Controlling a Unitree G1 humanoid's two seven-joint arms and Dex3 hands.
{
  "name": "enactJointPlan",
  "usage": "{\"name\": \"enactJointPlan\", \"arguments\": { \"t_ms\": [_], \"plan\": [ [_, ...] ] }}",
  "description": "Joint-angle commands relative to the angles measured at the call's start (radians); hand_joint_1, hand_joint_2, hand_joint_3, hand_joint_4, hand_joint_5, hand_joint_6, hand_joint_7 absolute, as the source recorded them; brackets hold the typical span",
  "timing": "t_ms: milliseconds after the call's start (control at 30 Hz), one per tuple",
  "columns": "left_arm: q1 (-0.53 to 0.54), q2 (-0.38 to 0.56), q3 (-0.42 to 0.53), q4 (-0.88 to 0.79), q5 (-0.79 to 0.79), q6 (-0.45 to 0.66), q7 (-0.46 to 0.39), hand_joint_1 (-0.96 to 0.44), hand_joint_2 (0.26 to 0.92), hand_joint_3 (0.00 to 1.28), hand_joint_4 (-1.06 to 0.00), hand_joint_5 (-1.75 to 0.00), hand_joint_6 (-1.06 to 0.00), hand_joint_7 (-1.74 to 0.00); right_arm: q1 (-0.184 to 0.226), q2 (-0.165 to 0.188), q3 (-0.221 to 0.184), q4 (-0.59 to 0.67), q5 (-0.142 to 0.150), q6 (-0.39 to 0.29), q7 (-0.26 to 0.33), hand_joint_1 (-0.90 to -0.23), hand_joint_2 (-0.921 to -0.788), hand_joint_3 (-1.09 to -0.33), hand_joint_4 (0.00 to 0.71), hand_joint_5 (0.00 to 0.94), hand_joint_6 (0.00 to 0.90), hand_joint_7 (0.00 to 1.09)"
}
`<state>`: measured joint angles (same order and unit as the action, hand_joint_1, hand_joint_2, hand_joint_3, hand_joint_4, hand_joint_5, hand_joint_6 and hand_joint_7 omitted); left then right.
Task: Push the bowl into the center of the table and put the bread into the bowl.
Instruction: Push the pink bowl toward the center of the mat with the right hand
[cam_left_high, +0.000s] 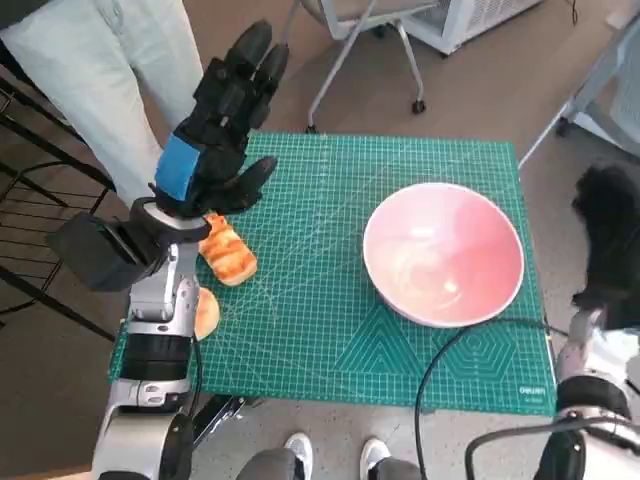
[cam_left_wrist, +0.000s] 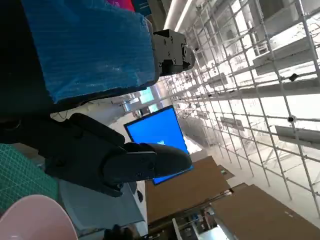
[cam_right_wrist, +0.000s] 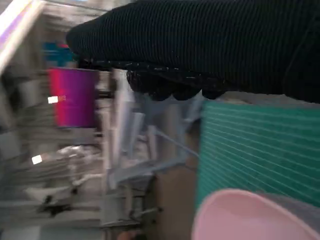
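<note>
Pink round plastic bowl (cam_left_high: 443, 253) sits at our table's three o'clock, unpushed; golden toasted bread (cam_left_high: 228, 254) waits at nine under our empty, spread left hand (cam_left_high: 222, 120); right hand (cam_left_high: 610, 238) state unclear, push leftward next.

- This looks like a robotics lab or an open office used for testing, not a home.
- The small table is covered by a green cutting mat (cam_left_high: 400, 330) printed with a grid, a typical workbench surface.
- A wheeled office chair (cam_left_high: 365, 40) stands on the brown floor beyond the table.
- A white appliance with a grille (cam_left_high: 470, 18) sits on the floor near the chair.
- The left wrist view shows a high ceiling with a white metal grid (cam_left_wrist: 250, 65) and strip lights, and a large blue screen (cam_left_wrist: 157, 132).
- A person in pale trousers (cam_left_high: 110, 70) stands beside the table.
</note>
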<state>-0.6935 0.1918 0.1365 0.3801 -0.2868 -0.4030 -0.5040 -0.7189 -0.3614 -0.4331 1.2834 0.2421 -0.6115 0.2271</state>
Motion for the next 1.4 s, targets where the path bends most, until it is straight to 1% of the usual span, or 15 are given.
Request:
{"name": "enactJointPlan", "arguments": {
  "t_ms": [33, 133, 200, 400, 533, 600, 767, 1000, 1167, 1400],
  "plan": [
    [0.017, 0.010, 0.004, -0.009, -0.001, 0.006, 0.001, -0.72, 0.921, 0.44, -0.06, -0.01, 0.00, -0.27, 0.024, 0.051, -0.015, 0.028, 0.013, 0.061, -0.022, -0.553, -0.921, -0.766, 0.072, 0.006, 0.112, 0.18],
    [0.022, 0.015, 0.005, -0.016, 0.000, 0.008, 0.001, -0.72, 0.921, 0.44, -0.06, -0.01, 0.00, -0.27, 0.018, 0.076, -0.019, 0.035, 0.013, 0.096, -0.021, -0.553, -0.921, -0.766, 0.074, 0.006, 0.117, 0.18],
    [0.025, 0.019, 0.006, -0.021, 0.000, 0.009, 0.000, -0.72, 0.921, 0.44, -0.06, -0.01, 0.00, -0.27, 0.015, 0.092, -0.024, 0.038, 0.015, 0.116, -0.014, -0.535, -0.921, -0.791, 0.070, 0.003, 0.107, 0.17],
    [0.029, 0.029, 0.009, -0.029, -0.004, 0.014, -0.004, -0.72, 0.921, 0.45, -0.05, 0.00, 0.00, -0.27, 0.008, 0.130, -0.046, 0.040, 0.026, 0.141, -0.002, -0.524, -0.921, -0.806, 0.066, 0.001, 0.109, 0.16],
    [0.037, 0.037, 0.012, -0.036, -0.004, 0.012, -0.001, -0.72, 0.921, 0.45, -0.04, 0.00, 0.00, -0.27, -0.004, 0.157, -0.061, 0.045, 0.039, 0.170, 0.003, -0.546, -0.921, -0.783, 0.066, 0.001, 0.119, 0.16],
    [0.042, 0.040, 0.014, -0.040, -0.003, 0.010, 0.000, -0.72, 0.921, 0.45, -0.04, 0.00, 0.00, -0.26, -0.013, 0.170, -0.068, 0.046, 0.048, 0.180, 0.003, -0.564, -0.921, -0.763, 0.075, 0.005, 0.137, 0.16],
    [0.055, 0.050, 0.018, -0.049, 0.000, 0.008, 0.004, -0.73, 0.921, 0.44, -0.05, 0.00, 0.00, -0.22, -0.035, 0.197, -0.083, 0.044, 0.060, 0.199, 0.008, -0.593, -0.921, -0.733, 0.108, 0.016, 0.170, 0.17],
    [0.074, 0.066, 0.029, -0.068, -0.002, 0.015, 0.005, -0.73, 0.921, 0.44, -0.05, 0.00, 0.00, -0.21, -0.071, 0.236, -0.098, 0.041, 0.083, 0.208, 0.034, -0.595, -0.921, -0.714, 0.103, 0.008, 0.155, 0.15],
    [0.085, 0.074, 0.038, -0.081, -0.008, 0.023, 0.006, -0.74, 0.921, 0.44, -0.05, 0.00, 0.00, -0.21, -0.095, 0.260, -0.098, 0.040, 0.084, 0.208, 0.038, -0.581, -0.921, -0.714, 0.100, 0.005, 0.154, 0.15],
    [0.088, 0.075, 0.039, -0.088, -0.009, 0.029, 0.007, -0.74, 0.921, 0.44, -0.05, 0.00, 0.00, -0.21, -0.099, 0.263, -0.102, 0.041, 0.082, 0.209, 0.039, -0.575, -0.921, -0.714, 0.098, 0.003, 0.154, 0.15]
  ]
}}
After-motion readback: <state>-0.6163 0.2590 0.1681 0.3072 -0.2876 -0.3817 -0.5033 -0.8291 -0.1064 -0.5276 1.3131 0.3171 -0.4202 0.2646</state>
